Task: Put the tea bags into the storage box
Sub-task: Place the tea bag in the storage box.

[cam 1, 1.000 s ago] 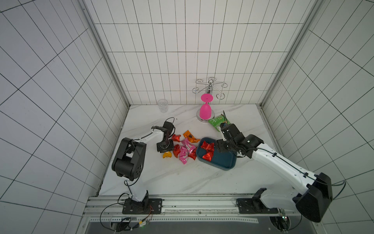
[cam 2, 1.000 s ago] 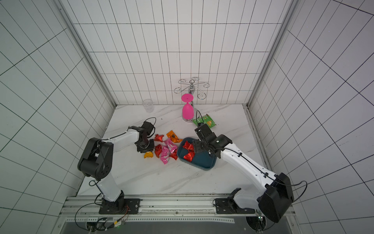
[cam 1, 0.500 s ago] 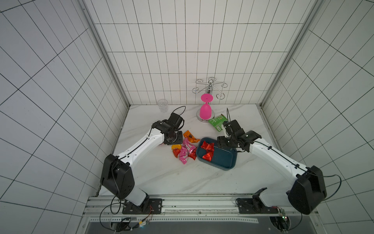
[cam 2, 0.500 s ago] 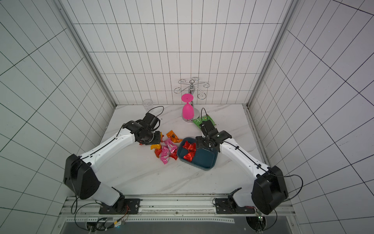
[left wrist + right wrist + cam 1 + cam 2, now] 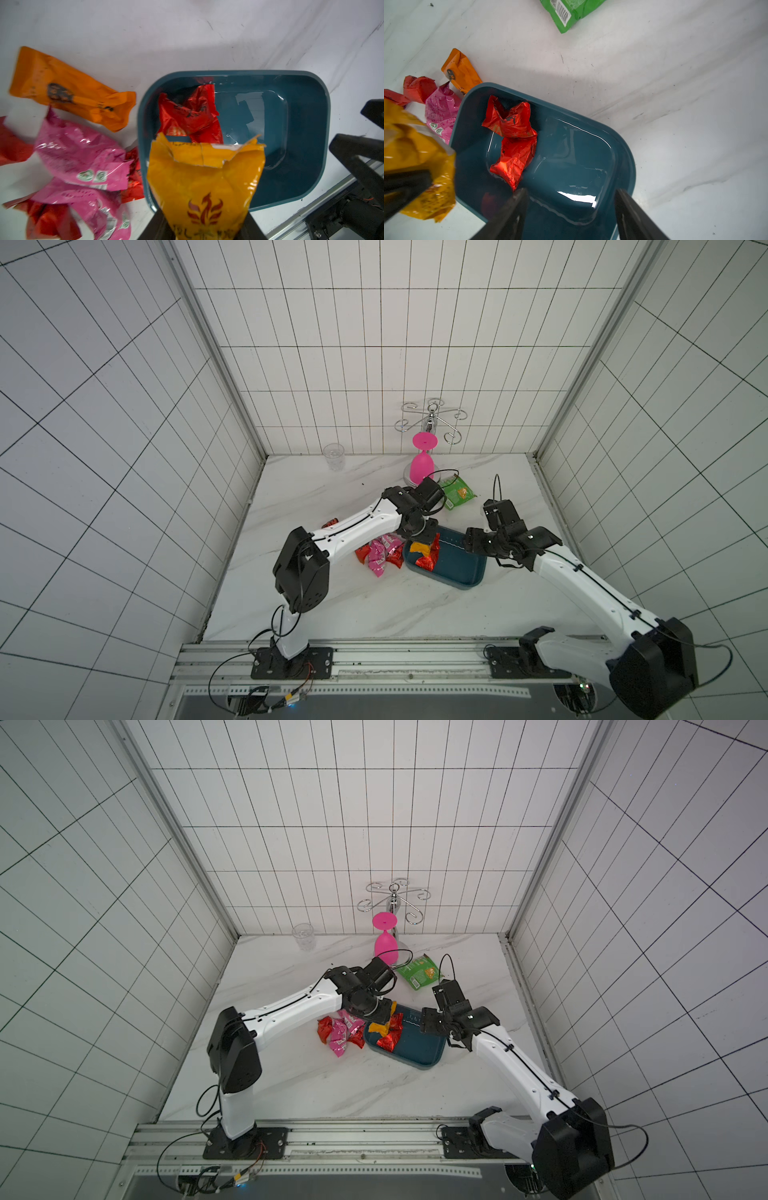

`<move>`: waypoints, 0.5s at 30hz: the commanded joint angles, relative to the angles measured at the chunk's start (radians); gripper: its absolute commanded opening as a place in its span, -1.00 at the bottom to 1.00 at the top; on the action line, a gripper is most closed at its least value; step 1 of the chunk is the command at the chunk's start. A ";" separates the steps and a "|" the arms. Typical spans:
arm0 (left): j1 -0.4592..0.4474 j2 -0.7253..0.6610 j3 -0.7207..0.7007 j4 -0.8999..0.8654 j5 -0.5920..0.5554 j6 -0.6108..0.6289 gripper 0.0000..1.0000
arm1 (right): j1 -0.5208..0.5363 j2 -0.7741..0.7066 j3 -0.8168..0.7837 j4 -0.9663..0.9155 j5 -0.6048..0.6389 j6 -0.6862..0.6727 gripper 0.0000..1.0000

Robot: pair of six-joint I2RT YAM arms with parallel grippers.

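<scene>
Two red bags (image 5: 508, 122) hug box (image 5: 571, 166) wall; yellow bag (image 5: 203, 182) overhangs rim.

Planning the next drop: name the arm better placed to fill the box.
Left. The left tool grips the yellow tea bag above the storage box; the right tool hangs open and empty.

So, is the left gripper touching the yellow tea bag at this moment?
Touching. The left wrist view shows the yellow tea bag pinched between the jaws of the left gripper, hanging over the storage box.
</scene>
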State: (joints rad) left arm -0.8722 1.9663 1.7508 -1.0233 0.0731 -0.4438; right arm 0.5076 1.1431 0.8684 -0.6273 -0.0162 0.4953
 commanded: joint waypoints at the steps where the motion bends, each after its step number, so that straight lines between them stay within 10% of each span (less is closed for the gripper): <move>1: -0.010 0.055 0.058 -0.002 0.012 0.001 -0.15 | -0.017 -0.045 -0.035 -0.029 0.024 0.033 0.40; 15: 0.008 -0.060 0.027 -0.023 -0.140 -0.033 0.36 | -0.023 -0.059 -0.006 -0.058 0.016 0.014 0.40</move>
State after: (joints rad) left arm -0.8818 2.0079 1.7763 -1.0504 0.0196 -0.4679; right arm 0.4961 1.0691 0.8505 -0.6598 -0.0002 0.5129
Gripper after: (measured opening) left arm 0.673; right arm 0.700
